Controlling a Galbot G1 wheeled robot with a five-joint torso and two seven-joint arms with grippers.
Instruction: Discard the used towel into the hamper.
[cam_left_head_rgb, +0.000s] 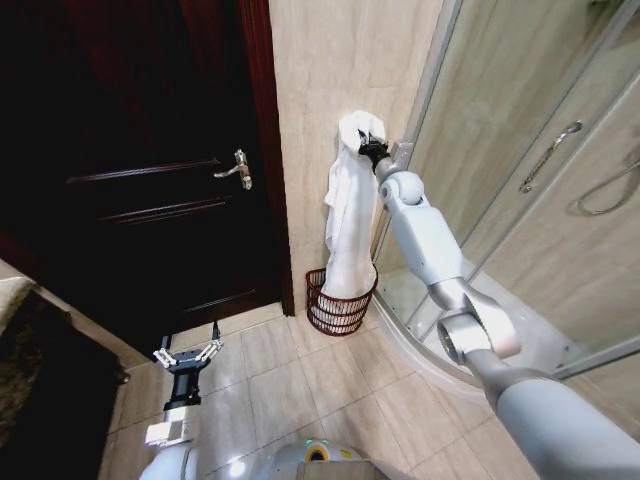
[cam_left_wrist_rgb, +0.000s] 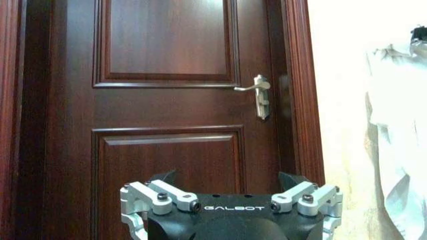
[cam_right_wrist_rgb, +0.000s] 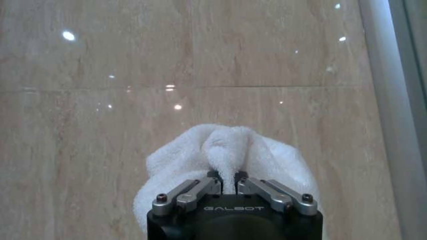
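Your right gripper (cam_left_head_rgb: 372, 146), upper centre of the head view, pinches the towel (cam_left_head_rgb: 345, 235) top; its tail hangs into the hamper (cam_left_head_rgb: 340, 300) at centre. Release off-centre and it may drape over the rim. Left gripper (cam_left_head_rgb: 187, 357) idles open, lower left.

I can't see the hamper (cam_left_head_rgb: 338, 305) floor; the towel (cam_left_head_rgb: 348, 235) hanging into it hides its lower end.

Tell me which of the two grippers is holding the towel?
The right gripper, shut on the white towel above the hamper; the left gripper hangs open by the door.
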